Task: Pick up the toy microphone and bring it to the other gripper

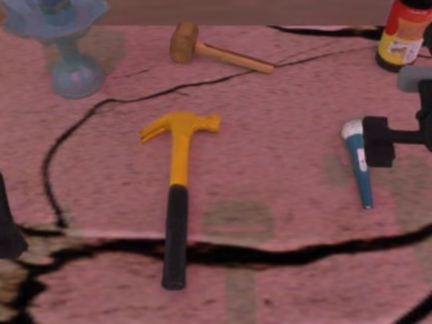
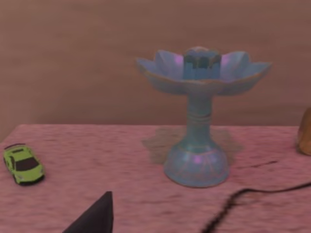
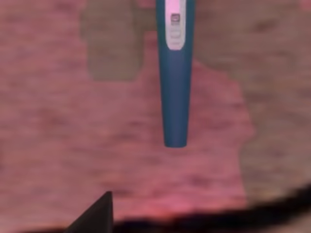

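Note:
The toy microphone (image 1: 358, 162) lies flat at the table's right, white head toward the far edge and teal handle tapering toward the near edge. My right gripper (image 1: 379, 142) hangs just to the right of its head end, open, with nothing between its fingers. In the right wrist view the microphone's handle and button strip (image 3: 175, 73) lie ahead of one dark fingertip (image 3: 99, 213); the head is out of that view. My left arm (image 1: 5, 226), the other gripper, stays parked at the table's left edge, open, with one fingertip (image 2: 99, 213) showing.
A yellow-and-black claw hammer (image 1: 179, 182) lies mid-table. A wooden mallet (image 1: 202, 48) lies at the back. A blue lotus-shaped stand (image 1: 67, 40) rises at the back left and a bottle (image 1: 405, 34) at the back right. A green toy car (image 2: 23, 165) sits near the stand.

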{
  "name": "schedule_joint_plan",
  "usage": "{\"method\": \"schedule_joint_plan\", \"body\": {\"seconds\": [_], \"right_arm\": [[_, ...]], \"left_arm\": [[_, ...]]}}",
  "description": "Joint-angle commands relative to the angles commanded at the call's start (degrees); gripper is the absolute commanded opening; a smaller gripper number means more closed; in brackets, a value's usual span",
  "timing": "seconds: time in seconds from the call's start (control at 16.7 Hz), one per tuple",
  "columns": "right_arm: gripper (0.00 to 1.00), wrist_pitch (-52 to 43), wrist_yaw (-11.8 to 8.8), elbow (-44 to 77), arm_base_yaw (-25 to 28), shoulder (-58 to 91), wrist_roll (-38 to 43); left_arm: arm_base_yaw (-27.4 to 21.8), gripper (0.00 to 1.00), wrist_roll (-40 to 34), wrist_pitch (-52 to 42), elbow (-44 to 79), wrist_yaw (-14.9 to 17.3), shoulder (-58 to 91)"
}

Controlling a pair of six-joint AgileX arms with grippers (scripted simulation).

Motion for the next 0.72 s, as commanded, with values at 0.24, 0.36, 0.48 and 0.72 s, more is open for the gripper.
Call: {"method": "schedule_joint_plan", "body": {"seconds": [0.24,0.36,0.48,0.72], "right_arm": [[1.00,-6.7,0.1,10.8,2.4,12.8,2.7],[1.00,-8.4,0.1,14.0,3.1,16.5,3.4],[1.00,-9.1,0.2,15.3,3.4,17.9,3.7],[1.00,-8.9,0.1,15.1,3.1,17.8,3.6]], "left_arm": [[0.0,1.00,0.0,0.0,0.0,0.0,0.0],[0.0,1.00,0.0,0.0,0.0,0.0,0.0],[0.0,1.00,0.0,0.0,0.0,0.0,0.0],[0.0,1.00,0.0,0.0,0.0,0.0,0.0]]}}
